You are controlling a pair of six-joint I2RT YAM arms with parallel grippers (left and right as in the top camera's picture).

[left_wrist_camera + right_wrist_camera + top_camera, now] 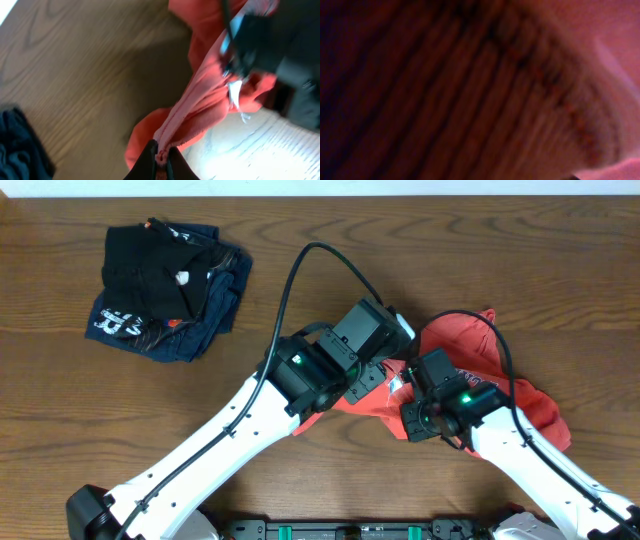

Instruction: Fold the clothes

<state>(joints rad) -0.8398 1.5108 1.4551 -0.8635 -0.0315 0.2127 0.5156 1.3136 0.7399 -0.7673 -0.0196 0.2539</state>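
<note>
Here, left claw (pixel 161 161) tight on the coral-red T-shirt (pixel 210 95); right claw (pixel 403 383) against it, grip unclear.

One coral-red T-shirt (pixel 530 395), one black garment (pixel 150 265), one navy garment (pixel 195 330), one wooden table (pixel 400 220), two robot arms (pixel 230 430) (pixel 545 465)

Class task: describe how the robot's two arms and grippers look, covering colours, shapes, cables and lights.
Both the left arm and right arm have white tubular links and boxy black wrist housings, each with a small green light. A black cable loops over each. The left gripper has dark, tapered fingers.
</note>
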